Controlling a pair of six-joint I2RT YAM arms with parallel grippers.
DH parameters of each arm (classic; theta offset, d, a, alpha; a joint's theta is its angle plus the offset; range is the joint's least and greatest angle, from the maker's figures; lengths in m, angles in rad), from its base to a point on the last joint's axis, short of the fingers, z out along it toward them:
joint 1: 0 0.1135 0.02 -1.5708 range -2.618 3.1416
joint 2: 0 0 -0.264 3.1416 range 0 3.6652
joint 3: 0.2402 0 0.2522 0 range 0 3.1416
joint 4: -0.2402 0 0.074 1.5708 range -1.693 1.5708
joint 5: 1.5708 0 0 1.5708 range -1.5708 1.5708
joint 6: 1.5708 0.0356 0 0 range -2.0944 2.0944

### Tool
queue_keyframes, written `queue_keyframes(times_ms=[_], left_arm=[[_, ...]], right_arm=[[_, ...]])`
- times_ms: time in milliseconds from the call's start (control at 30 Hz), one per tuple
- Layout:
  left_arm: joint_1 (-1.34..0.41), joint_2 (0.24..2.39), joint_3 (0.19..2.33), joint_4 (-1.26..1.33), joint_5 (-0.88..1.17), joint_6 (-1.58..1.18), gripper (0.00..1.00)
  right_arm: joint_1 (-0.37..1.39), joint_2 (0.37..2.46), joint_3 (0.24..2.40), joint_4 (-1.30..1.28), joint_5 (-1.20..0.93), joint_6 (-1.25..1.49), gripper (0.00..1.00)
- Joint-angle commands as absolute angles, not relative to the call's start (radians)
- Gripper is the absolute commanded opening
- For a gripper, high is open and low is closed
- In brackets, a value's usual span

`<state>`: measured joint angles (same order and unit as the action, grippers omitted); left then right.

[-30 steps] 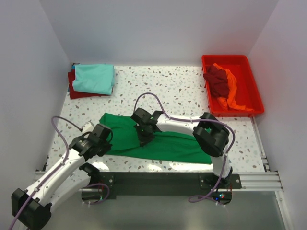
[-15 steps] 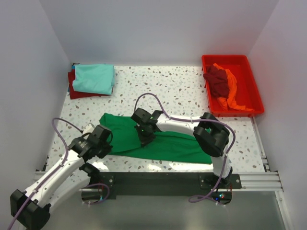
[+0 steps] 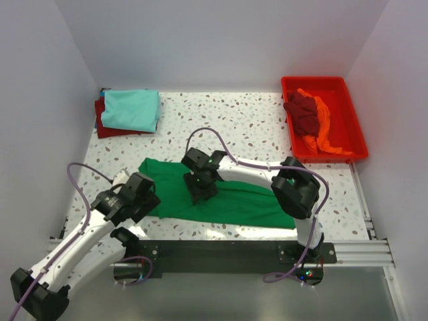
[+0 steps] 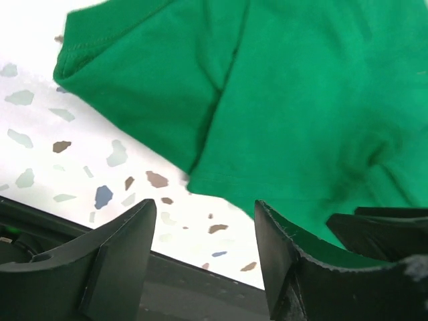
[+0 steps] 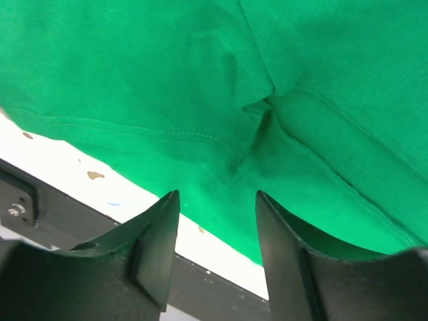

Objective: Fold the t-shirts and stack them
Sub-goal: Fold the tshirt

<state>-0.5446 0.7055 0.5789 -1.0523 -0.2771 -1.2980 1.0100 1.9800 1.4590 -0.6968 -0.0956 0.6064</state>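
Both jaws, wide and empty, have barely moved over the soft bright green cloth t-shirt (image 3: 247,204), so folding waits.

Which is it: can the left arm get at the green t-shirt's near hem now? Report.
Likely yes: the left claw hangs open right over the green t-shirt's hem, with nothing in between.

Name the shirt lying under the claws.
The bright green t-shirt, stretched along the near edge. The light teal t-shirt sits folded on a dark red one, far left; two more lie bunched in the red tray.
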Motion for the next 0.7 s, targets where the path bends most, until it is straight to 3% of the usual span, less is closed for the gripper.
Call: queue_keyframes(times_ms=[0,267,533,667], left_arm=[[-0.548,0.703,0.684,-1.078,-0.333,-1.295,0.66],[-0.546,0.923,0.736,-0.774,-0.301,-1.135,0.70],[-0.542,1.214,0.739,-0.537,-0.264,-1.074,0.77],[-0.515,1.308,0.721,-0.479,-0.271,-1.052,0.77]], right_arm=[[1.017,1.928,1.532,-0.762,-0.077,0.583,0.54],[0.985,1.795,1.522,-0.860,-0.003,0.563,0.60],[0.672,1.683,1.286,-0.740,0.015,0.454,0.60],[0.551,1.712,1.200,-0.634,-0.075,0.446,0.59]])
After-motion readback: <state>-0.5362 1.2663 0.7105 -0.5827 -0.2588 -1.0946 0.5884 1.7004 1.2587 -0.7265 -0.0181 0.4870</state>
